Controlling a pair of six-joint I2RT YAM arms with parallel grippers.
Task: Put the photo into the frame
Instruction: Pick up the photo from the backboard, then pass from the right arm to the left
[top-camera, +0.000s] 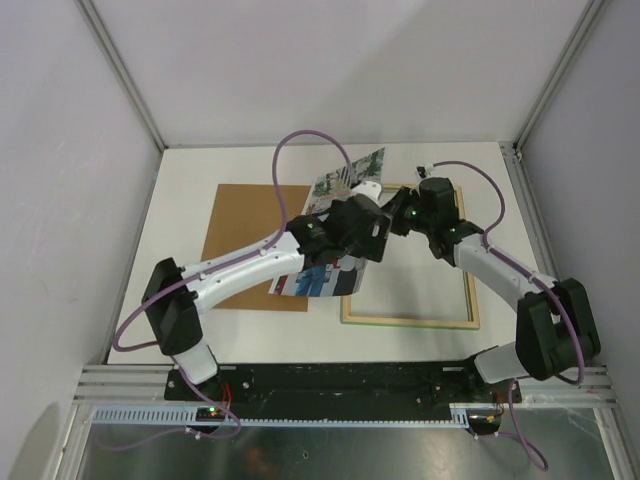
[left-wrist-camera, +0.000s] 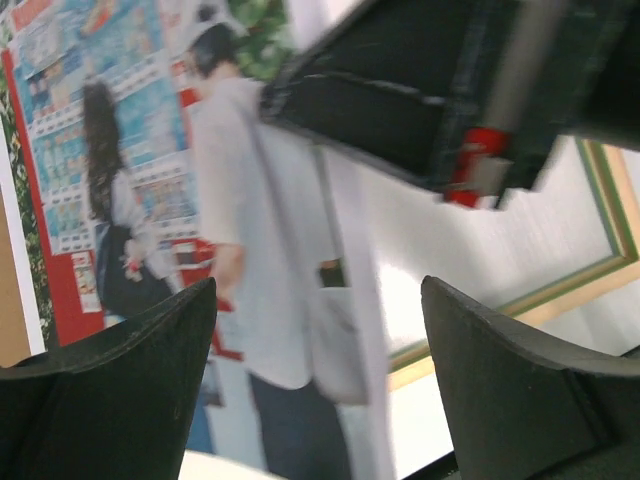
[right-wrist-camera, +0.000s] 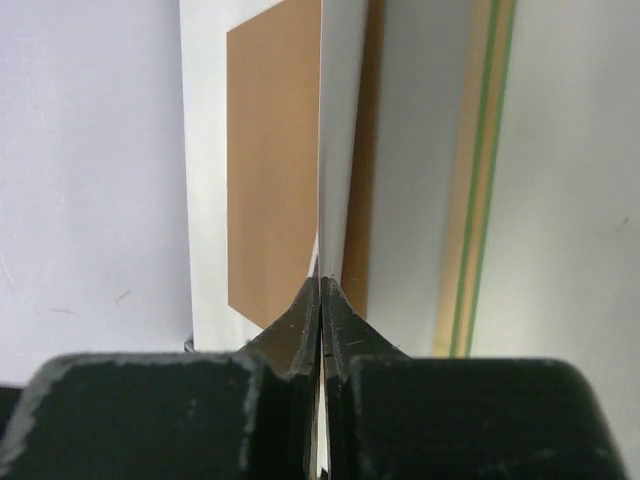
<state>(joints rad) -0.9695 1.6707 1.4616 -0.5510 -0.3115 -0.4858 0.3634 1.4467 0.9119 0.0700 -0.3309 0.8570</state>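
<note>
Fingers of my right gripper (right-wrist-camera: 322, 285) are pressing flat together on the photo (right-wrist-camera: 335, 150), which I am seeing edge-on in my right wrist view as one thin white sheet running away from the tips. My left gripper (left-wrist-camera: 318, 300) is standing wide apart and is holding nothing. One of its two dark fingers (left-wrist-camera: 120, 380) is hovering over the printed face of the photo, where two people are facing blue and red vending machines.

In the top view, the photo is hanging tilted above the left rail of the frame (top-camera: 420, 321) and is not lying flat. Its far corner with the greenery is pointing past the frame's far left corner. Its near part is reaching out beyond the frame's left side, over the brown backing board (top-camera: 245, 240).

The frame is lying flat on the white table (top-camera: 220, 165), showing pale wood with a thin green line along its near rail. The backing board is lying just left of the frame. The two are not touching, though my arms and the photo are covering part of the gap.

In my left wrist view a black body (left-wrist-camera: 400, 110) with a red part is crossing above the photo. It is probably my right gripper, but the picture is blurred there. Beyond it, one corner of the frame is showing.
</note>
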